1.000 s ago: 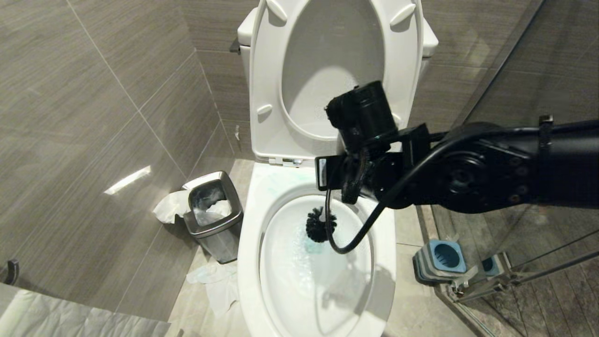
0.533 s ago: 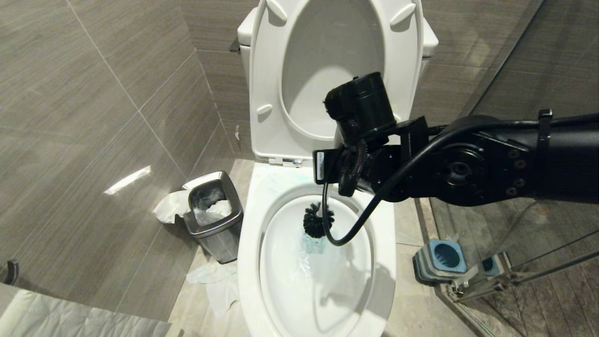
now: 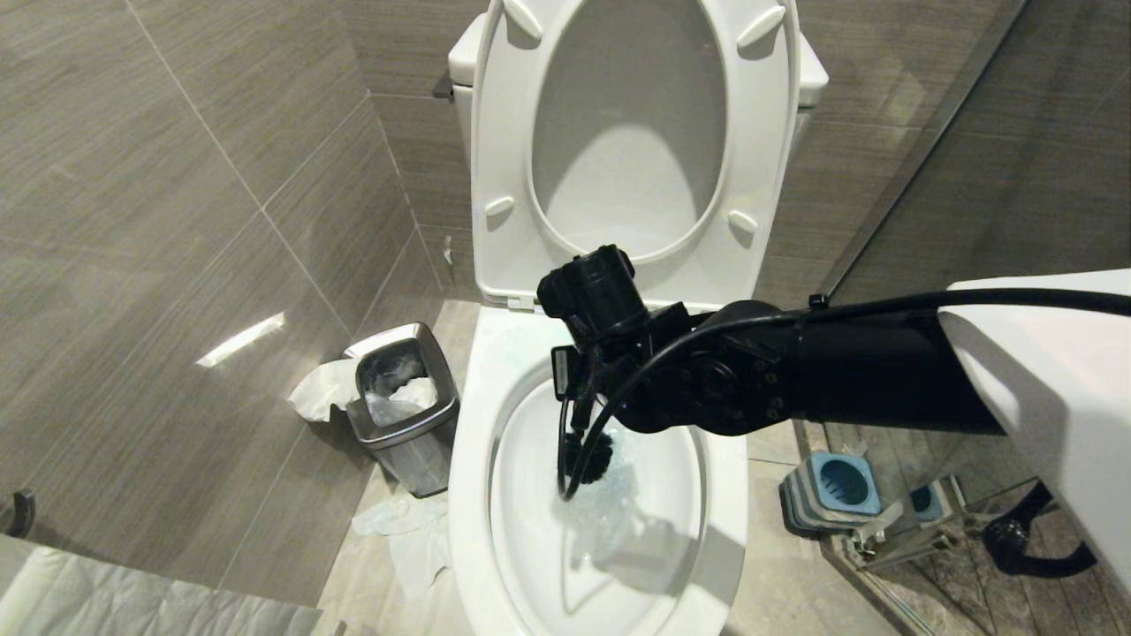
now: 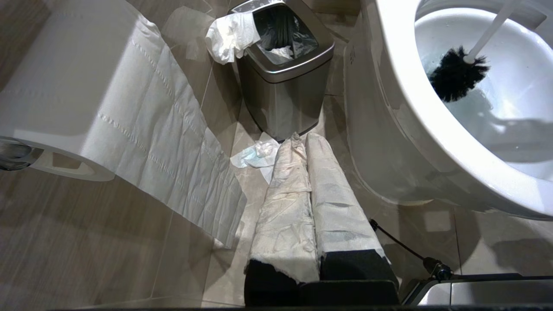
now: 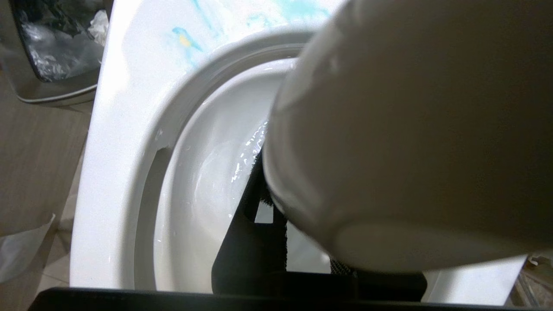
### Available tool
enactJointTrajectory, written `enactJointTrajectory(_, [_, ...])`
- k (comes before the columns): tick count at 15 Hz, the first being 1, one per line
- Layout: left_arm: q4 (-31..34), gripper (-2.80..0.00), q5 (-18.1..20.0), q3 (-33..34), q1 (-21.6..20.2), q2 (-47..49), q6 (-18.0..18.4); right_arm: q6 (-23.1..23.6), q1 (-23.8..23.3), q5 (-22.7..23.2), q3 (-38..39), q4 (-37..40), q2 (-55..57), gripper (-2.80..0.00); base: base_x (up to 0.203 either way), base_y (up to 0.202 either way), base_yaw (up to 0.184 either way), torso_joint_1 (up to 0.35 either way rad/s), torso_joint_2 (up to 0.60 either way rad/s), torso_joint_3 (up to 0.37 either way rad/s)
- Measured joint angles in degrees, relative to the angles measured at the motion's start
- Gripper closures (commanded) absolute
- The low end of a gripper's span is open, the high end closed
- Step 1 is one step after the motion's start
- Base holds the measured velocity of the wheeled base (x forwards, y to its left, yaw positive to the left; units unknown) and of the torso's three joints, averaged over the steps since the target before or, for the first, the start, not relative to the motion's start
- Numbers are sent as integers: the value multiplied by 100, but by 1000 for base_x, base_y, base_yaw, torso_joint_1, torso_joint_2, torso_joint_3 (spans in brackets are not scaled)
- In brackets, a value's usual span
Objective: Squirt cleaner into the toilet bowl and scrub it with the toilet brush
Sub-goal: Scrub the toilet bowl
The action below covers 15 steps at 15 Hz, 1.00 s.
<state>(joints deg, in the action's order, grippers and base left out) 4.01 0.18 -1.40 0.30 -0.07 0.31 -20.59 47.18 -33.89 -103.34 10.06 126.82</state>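
Right gripper (image 5: 276,242) clamped on toilet brush (image 4: 458,75); bristle head down in toilet bowl (image 3: 468,424), touching teal foamy cleaner (image 3: 610,503). Left gripper (image 4: 309,142) shut, empty, parked well above floor.

The right arm (image 3: 795,380) is matte black with a round screwed joint, a looping black cable (image 3: 601,433) and a white shell (image 3: 1051,371). The left tool (image 4: 309,203) has fingers wrapped in white paper.

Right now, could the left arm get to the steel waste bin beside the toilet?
Probably yes. The left gripper hangs well above the floor, shut, pointing toward the bin; only scraps of tissue lie on the floor between them.
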Motion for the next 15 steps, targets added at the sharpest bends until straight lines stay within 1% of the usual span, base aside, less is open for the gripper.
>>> enactJointTrajectory(4, [0, 0, 2, 0, -8, 0, 4, -84, 10, -72, 20, 35, 46, 0, 0, 0, 0, 0, 0, 0])
enactJointTrajectory(7, [0, 0, 0, 0, -6, 0, 1, -117, 67, -112, 86, 151, -337, 0, 0, 0, 0, 0, 0, 0])
enactJointTrajectory(9, [0, 0, 2, 0, -1, 0, 2, -195, 112, -213, 138, 462, -747, 0, 0, 0, 0, 0, 0, 0])
enactJointTrajectory(10, [1, 0, 0, 0, -1, 0, 2, -217, 128, -376, 138, 663, -907, 0, 0, 0, 0, 0, 0, 0])
enactJointTrajectory(12, [1, 0, -2, 0, -4, 0, 2, -262, 135, -1026, 138, 1041, -1040, 0, 0, 0, 0, 0, 0, 0])
enactJointTrajectory(13, [1, 0, 0, 0, -9, 0, 2, -316, 139, -1205, 132, 1067, -1024, 0, 0, 0, 0, 0, 0, 0])
enactJointTrajectory(15, [0, 0, 0, 0, -9, 0, 1, -499, 152, -1282, 34, 1070, -881, 0, 0, 0, 0, 0, 0, 0])
